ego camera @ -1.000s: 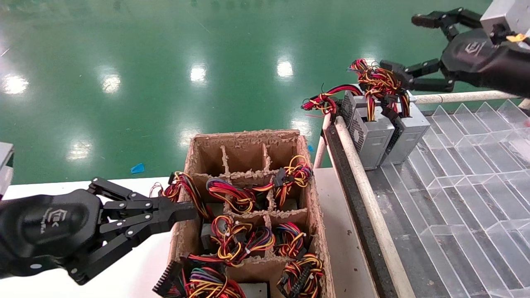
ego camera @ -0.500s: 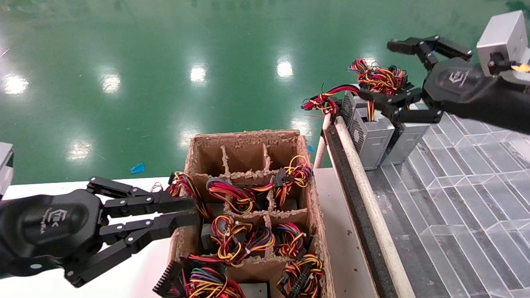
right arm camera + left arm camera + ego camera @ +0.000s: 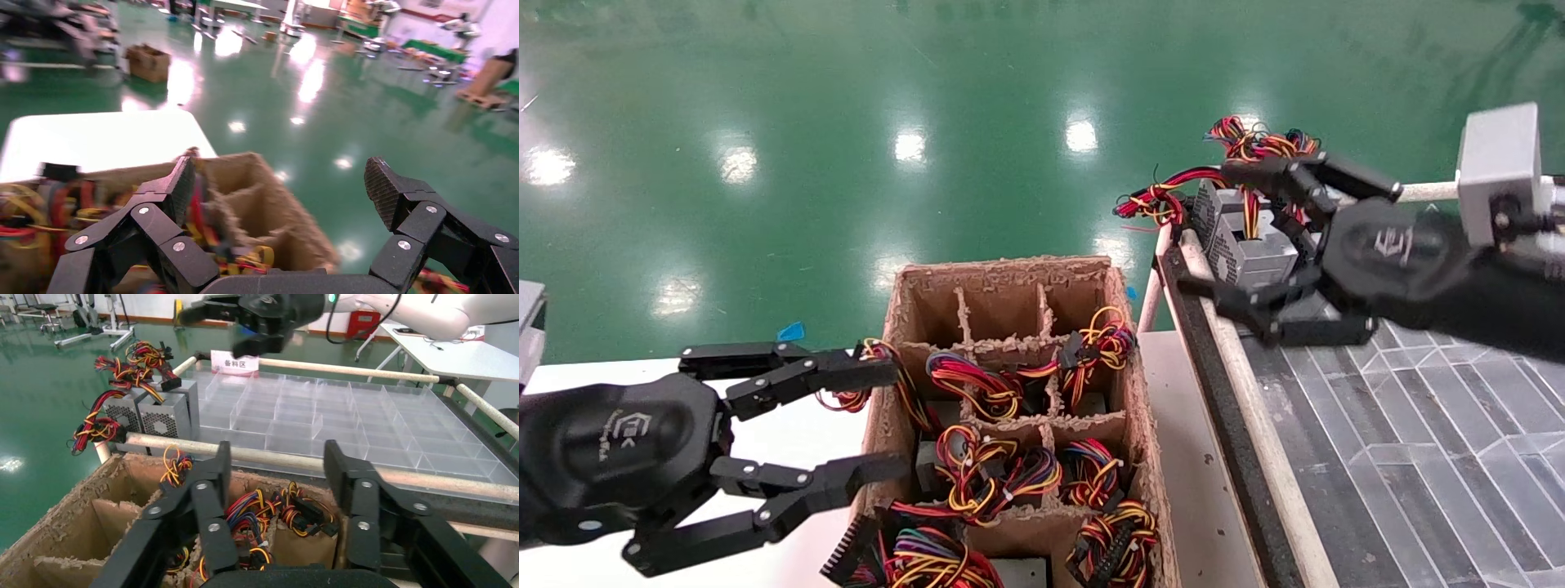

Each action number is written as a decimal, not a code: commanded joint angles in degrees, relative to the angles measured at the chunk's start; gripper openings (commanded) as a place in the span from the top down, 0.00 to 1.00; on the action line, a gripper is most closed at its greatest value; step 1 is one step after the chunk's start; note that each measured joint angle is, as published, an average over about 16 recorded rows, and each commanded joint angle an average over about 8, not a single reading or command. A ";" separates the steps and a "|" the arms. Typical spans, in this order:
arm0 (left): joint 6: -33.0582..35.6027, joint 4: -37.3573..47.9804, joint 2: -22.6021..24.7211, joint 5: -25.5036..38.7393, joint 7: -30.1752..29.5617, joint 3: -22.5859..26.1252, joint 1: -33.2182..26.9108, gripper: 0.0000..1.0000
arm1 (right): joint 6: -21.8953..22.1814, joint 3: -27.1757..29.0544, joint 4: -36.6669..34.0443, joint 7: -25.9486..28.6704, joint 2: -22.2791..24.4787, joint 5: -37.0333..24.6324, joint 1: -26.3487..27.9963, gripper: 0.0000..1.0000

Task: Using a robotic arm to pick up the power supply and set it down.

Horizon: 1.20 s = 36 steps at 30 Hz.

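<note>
change: since half a second ago we see the right gripper lower and nearer the box, now in front of the power supplies; the left gripper has spread its fingers wider.
right gripper: empty, fingers spread wide; one finger up by the wire bundle, the other low over the white rail. We see no contact with the casings.
power supply: at least three grey units stand upright close together at the far corner of the clear divided tray, wires on top. More sit in the cardboard box, mostly hidden under their wires.
left gripper: released, holding nothing, at the box's left wall; upper finger near a wire loop at the rim, lower finger at the wall's outer face.
box: on the white table, just left of the tray rail; far row of cells looks empty.
</note>
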 commanded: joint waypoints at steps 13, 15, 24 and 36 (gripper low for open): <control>0.00 0.00 0.00 0.00 0.00 0.00 0.00 0.00 | -2.56 2.22 16.57 11.14 3.25 6.91 -11.98 0.00; 0.00 0.00 0.00 0.00 0.00 0.00 0.00 0.00 | -2.88 2.50 18.64 12.53 3.65 7.78 -13.48 0.00; -0.02 0.02 0.00 0.00 0.00 0.00 0.01 0.00 | -3.73 3.20 23.83 15.46 4.67 10.05 -17.23 0.00; -0.02 0.02 0.00 0.00 0.00 0.00 0.01 0.00 | -3.48 3.07 22.43 14.83 4.42 9.44 -16.24 0.00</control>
